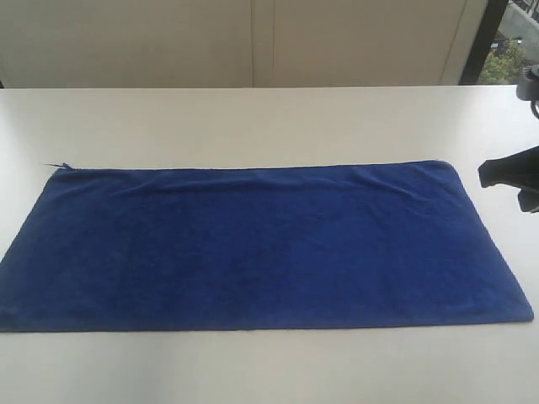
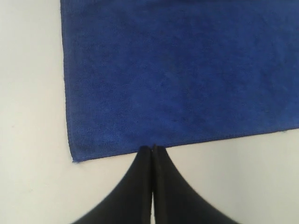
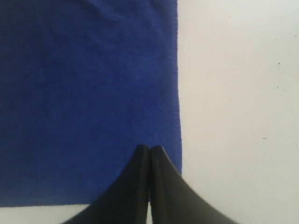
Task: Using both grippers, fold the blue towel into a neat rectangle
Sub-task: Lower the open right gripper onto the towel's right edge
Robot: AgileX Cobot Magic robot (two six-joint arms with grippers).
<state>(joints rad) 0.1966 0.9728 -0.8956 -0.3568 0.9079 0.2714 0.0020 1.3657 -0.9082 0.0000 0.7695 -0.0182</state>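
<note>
Blue towel (image 1: 253, 244) lies spread flat on the counter (image 1: 253, 118), soft and limp (I judge it will sag and drag), so pinch its end corners at the hem, near which your left hand (image 2: 153, 148) and right hand (image 3: 149, 148) both hang clenched and empty.

Work surface: a white table (image 1: 253, 118), flat and matte, spans the full width of the exterior view. Its far edge runs straight below a wall of pale panels (image 1: 126, 42), which are divided by narrow vertical seams (image 1: 274, 42). At the far right stands a dark window frame (image 1: 487, 38), with green foliage (image 1: 512, 57) beyond the glass. In the right wrist view the tabletop carries a few tiny dark specks (image 3: 279, 63).
</note>
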